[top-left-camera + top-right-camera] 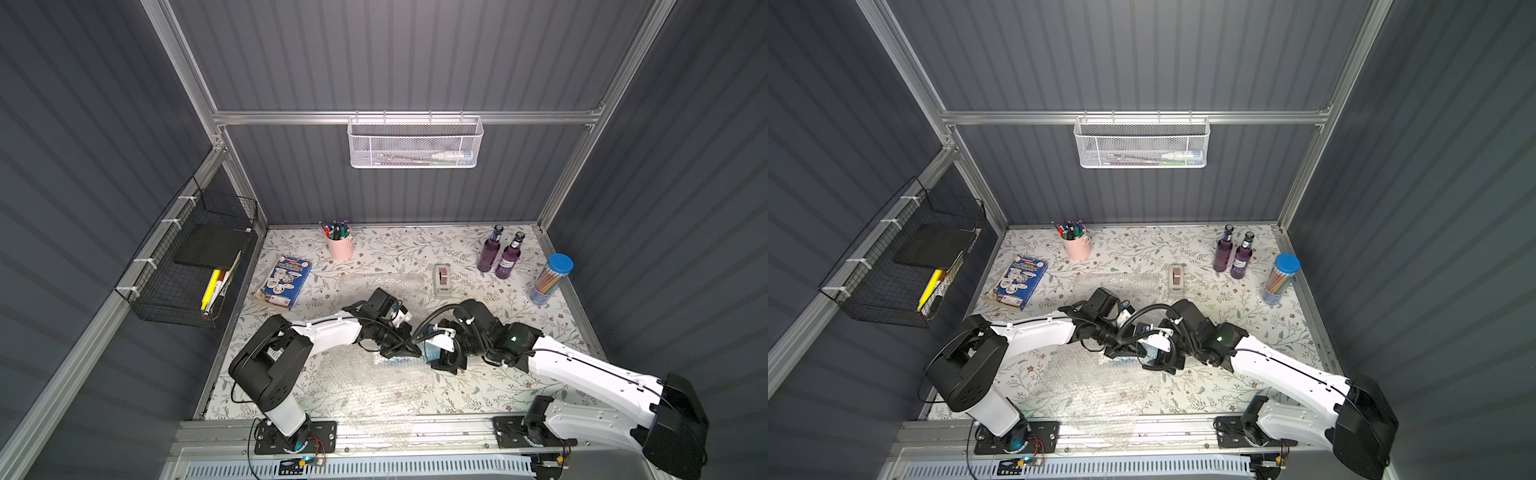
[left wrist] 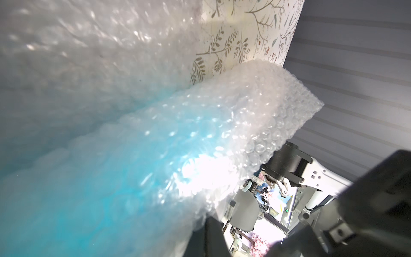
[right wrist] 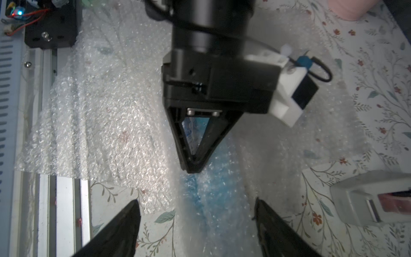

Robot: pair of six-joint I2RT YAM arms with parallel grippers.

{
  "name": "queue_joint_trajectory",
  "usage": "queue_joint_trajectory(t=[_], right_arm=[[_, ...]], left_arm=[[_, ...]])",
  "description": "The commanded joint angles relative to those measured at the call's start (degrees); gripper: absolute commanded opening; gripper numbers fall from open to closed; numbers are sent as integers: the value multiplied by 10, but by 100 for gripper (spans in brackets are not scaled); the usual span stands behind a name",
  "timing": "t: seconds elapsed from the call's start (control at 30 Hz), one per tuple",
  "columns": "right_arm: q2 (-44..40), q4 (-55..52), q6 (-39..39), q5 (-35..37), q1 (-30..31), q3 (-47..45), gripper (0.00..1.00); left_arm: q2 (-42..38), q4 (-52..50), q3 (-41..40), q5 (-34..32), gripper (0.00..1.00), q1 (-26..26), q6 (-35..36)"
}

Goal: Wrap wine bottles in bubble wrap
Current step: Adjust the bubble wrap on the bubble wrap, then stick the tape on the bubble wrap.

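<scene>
Right tool (image 3: pixel 195 200), jaws wide and empty, straddles the blue bottle (image 3: pixel 213 184), whose long axis points at the left tool (image 3: pixel 192 169), shut atop it; from the left wrist, bubble wrap (image 2: pixel 255 106) curls over it; in both top views it lies between the tools.

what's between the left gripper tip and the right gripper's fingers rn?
Right wrist view: the blue bottle, under bubble wrap, lies there. The shut left gripper has its tip at the wrap; the open right gripper straddles it.
</scene>
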Motion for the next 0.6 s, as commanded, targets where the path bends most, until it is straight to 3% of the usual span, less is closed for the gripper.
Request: queue_joint_trajectory(t=[0.0,0.17,0.43,0.57], right_arm=[[20,27,92,-17,-35,5,72],[48,20,92,-23,-57,20,67],[137,24,102,-97,-60,48,67],[177,18,117,-104,-70,66,61]], left_arm=[[14,-23,-10,-22,0,-4,16],[20,-19,-8,-24,0,-5,18],[19,-11,-7,-31,0,-6,15],[19,-6,-12,-31,0,-8,13]])
